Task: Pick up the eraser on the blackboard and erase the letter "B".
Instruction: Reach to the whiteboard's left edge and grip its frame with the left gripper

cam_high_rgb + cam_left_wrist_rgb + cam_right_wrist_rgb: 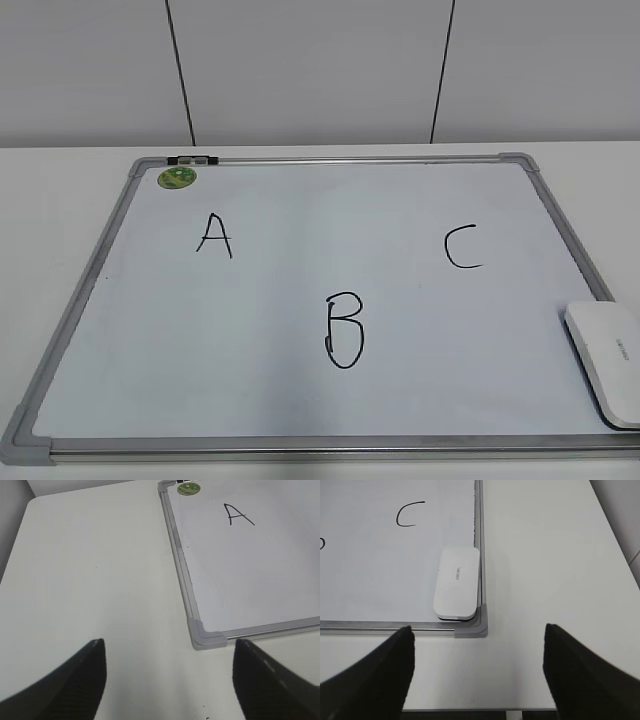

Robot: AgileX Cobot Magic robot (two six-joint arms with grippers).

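Observation:
The blackboard [300, 300] is a white dry-erase board with a silver frame, lying flat on the white table. The black letter "B" [344, 331] is at its front middle, with "A" [214, 236] at the left and "C" [462, 247] at the right. The white eraser [606, 361] lies flat in the board's front right corner; it also shows in the right wrist view [456, 582]. My right gripper [478, 652] is open and empty over the table, just in front of that corner. My left gripper [169, 667] is open and empty beside the board's front left corner [206, 636]. Neither gripper shows in the exterior view.
A round green sticker [177, 178] and a black clip [193, 160] sit at the board's back left corner. A grey panelled wall [320, 70] stands behind the table. The table's front edge [470, 710] is just below my right gripper.

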